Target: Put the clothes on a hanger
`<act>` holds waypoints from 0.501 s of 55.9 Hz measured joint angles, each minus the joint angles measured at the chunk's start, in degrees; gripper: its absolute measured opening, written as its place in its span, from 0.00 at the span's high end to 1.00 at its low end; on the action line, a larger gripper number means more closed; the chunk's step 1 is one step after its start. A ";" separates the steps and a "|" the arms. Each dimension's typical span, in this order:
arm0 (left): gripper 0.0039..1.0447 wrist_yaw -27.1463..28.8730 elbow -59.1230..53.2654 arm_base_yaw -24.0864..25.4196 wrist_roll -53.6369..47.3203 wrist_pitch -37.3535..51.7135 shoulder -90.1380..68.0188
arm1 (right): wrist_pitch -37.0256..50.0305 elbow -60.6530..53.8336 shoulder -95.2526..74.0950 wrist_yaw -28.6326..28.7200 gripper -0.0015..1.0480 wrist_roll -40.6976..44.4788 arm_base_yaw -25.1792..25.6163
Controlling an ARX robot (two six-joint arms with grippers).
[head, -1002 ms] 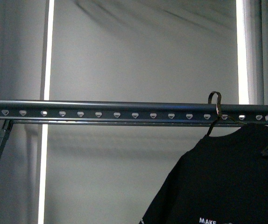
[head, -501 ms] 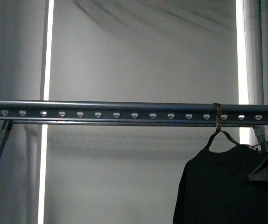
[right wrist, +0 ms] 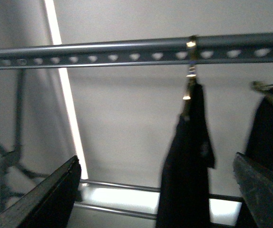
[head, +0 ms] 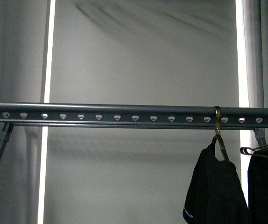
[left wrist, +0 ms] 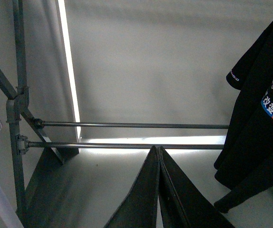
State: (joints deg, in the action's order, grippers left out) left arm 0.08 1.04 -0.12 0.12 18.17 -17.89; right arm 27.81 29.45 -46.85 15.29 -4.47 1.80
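Observation:
The hanger, a dark grey rail (head: 115,115) with a row of small holes, spans the front view and the right wrist view (right wrist: 127,52). The clothes, a black T-shirt (head: 215,189), hang from it by a bronze hook (head: 217,122) near the right end, turned edge-on. They also show in the right wrist view (right wrist: 186,166), hanging free between my wide-open right gripper (right wrist: 158,190) jaws, untouched. My left gripper (left wrist: 158,156) is shut and empty, low down, left of a black shirt (left wrist: 258,114).
A second black garment (head: 267,186) on a bronze hanger (head: 260,150) hangs at the far right. The rack's upright post (left wrist: 17,104) and two lower crossbars (left wrist: 127,135) stand at the left. A bright vertical strip (head: 45,140) marks the grey wall.
The T-shirt's hook dropped onto the rail. The shirt then swung edge-on and hangs free. The gripper seen by its shoulder has left the front view.

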 joint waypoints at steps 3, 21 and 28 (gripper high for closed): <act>0.97 -0.02 0.00 0.00 0.00 -1.05 1.03 | -10.16 -1.64 9.22 -8.35 0.17 1.70 -1.01; 0.97 -0.04 0.00 0.00 0.00 -7.37 7.34 | -30.73 -17.70 37.79 -15.10 0.81 4.22 -1.57; 0.97 -0.07 0.00 0.00 0.00 -16.61 14.71 | -29.86 -20.33 39.60 -15.08 0.98 4.42 -1.57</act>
State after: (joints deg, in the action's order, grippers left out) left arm 0.01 1.04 -0.12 0.12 1.56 -3.18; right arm -2.04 9.13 -7.25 0.21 -0.05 0.23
